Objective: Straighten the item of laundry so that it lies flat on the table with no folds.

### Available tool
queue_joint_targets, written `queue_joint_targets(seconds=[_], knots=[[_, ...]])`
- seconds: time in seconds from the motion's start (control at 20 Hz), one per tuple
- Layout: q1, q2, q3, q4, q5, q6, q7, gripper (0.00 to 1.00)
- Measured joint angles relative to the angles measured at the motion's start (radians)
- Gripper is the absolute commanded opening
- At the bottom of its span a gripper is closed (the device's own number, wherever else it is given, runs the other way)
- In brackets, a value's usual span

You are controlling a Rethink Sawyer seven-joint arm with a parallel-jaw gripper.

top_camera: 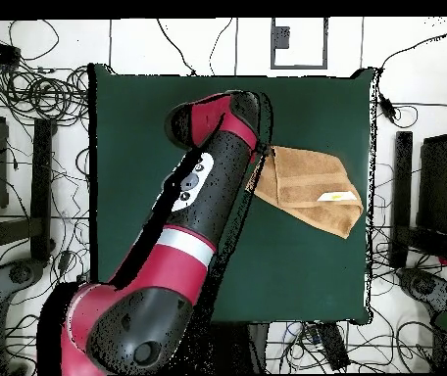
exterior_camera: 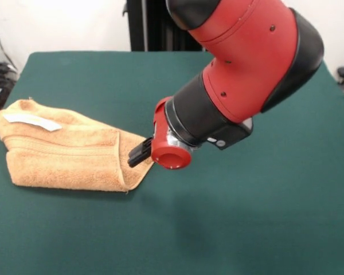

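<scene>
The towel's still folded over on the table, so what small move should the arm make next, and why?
Probably open the claw and lower it to grip the towel edge, then pull that layer away from the fold. The towel lies doubled, and the claw hovers over its folded corner.

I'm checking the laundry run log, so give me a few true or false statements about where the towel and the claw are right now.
1. The towel lies fully flat with no folds. False: it is folded over on itself.
2. The claw is above the towel's edge. True.
3. A white tag shows on the towel. True.
4. The towel sits in the middle of the table. False: it lies near one side edge.
5. The towel hangs lifted in the air. False: it rests on the green table.
</scene>
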Motion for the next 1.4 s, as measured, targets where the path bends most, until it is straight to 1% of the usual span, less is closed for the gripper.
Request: queue_joint_targets(seconds=[0.4,0.6,0.7,0.85,0.9,1.05,1.25,1.3,1.4], knots=[[-0.026,-0.047,0.034,-0.001,-0.013,0.001,-0.046,0.00],[-0.027,-0.037,0.033,-0.030,-0.012,0.028,-0.046,0.00],[-0.029,-0.013,0.034,-0.067,-0.012,0.064,-0.046,0.00],[-0.031,0.008,0.036,-0.094,-0.007,0.091,-0.046,0.00],[-0.033,0.031,0.039,-0.118,0.000,0.115,-0.046,0.00],[-0.037,0.055,0.040,-0.141,0.007,0.135,-0.046,0.00],[-0.050,0.115,0.033,-0.201,0.017,0.194,-0.046,0.00],[-0.061,0.160,0.018,-0.246,0.019,0.248,-0.046,0.00],[-0.072,0.198,0.001,-0.285,0.018,0.298,-0.046,0.00]])
